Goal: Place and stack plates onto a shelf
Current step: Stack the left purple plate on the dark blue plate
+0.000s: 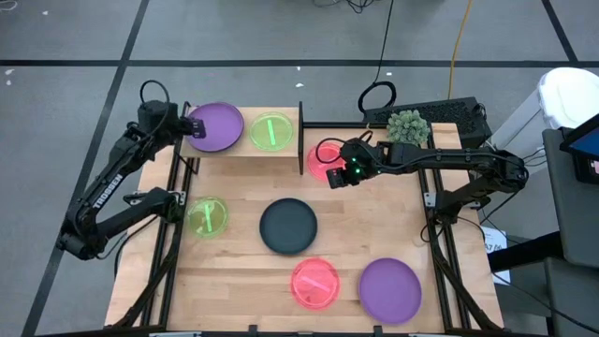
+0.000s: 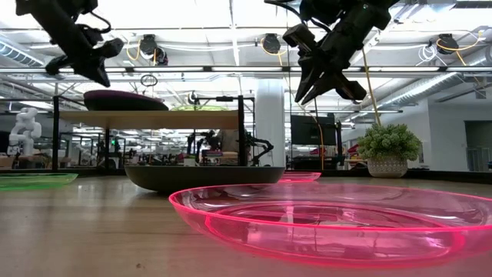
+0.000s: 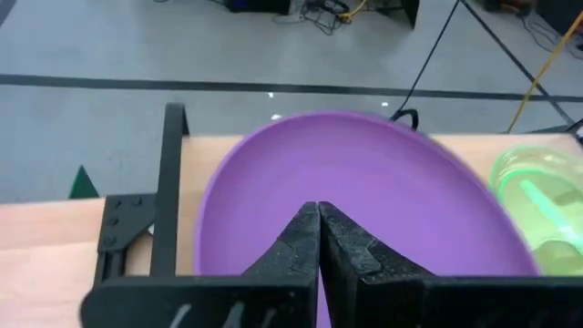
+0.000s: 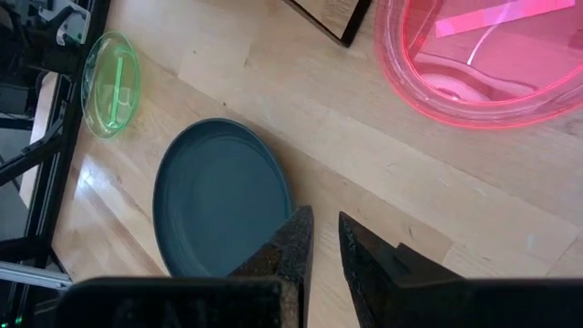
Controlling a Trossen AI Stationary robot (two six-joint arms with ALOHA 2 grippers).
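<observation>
Broadly, the wooden worktop (image 1: 374, 234) carries everything, and at its far edge stands the shelf (image 1: 245, 154), a light board between thin black end panels. On the shelf lie two plates side by side: a purple plate (image 1: 217, 125) at the left end and a green plate (image 1: 271, 131) next to it, so the board is already filled across its width and further plates probably have to be stacked on these. The left gripper (image 1: 192, 128) sits at the edge of the purple plate; in the left wrist view its fingers (image 3: 296, 246) are pressed together with no gap, over the plate's near rim, and I cannot tell if the rim is pinched between them. I judge that it is setting or adjusting this plate on the board. The right gripper (image 1: 339, 174) hovers above a pink plate (image 1: 321, 157) that rests on the worktop just beside the shelf's right panel; its fingers (image 4: 291, 246) stand with a narrow gap and hold nothing, most likely ready to pick this plate next. Other plates lie on the worktop: a dark teal plate (image 1: 287, 226) in the middle, a second green plate (image 1: 207, 216) on the left side, and at the near edge a second pink plate (image 1: 314, 283) beside a second purple plate (image 1: 390, 289).
</observation>
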